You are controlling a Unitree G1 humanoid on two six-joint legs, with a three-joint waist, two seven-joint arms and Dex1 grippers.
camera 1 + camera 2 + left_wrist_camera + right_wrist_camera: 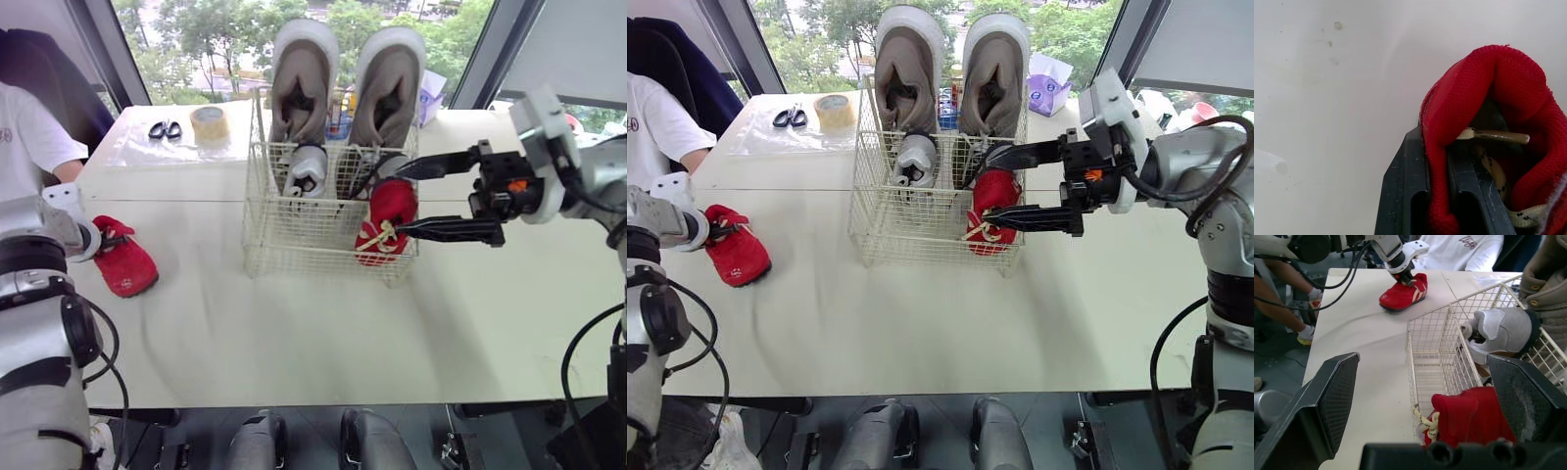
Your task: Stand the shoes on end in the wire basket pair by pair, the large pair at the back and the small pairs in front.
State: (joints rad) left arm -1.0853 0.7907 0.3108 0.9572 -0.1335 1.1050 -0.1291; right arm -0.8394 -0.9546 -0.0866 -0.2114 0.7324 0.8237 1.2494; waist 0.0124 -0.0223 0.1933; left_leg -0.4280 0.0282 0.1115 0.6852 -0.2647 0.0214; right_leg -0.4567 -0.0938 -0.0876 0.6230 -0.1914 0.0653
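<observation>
A white wire basket [294, 235] stands mid-table. Two large grey-brown shoes [302, 78] [387, 83] stand on end along its back. In front of them are a small white shoe [307, 171] on the left and a small red shoe [387, 220] on the right. My right gripper [399, 201] is open at the basket's right front corner. Its fingers straddle that red shoe [1474, 418] with a gap on each side. The second red shoe [125, 262] lies on the table at the far left. My left gripper [113, 238] is shut on its heel rim [1474, 83].
Scissors [165, 128] and a tape roll [209, 122] lie on a plastic sheet at the back left. A person in a white shirt [24, 137] sits at the table's left edge. A tissue pack [429, 93] sits behind the basket.
</observation>
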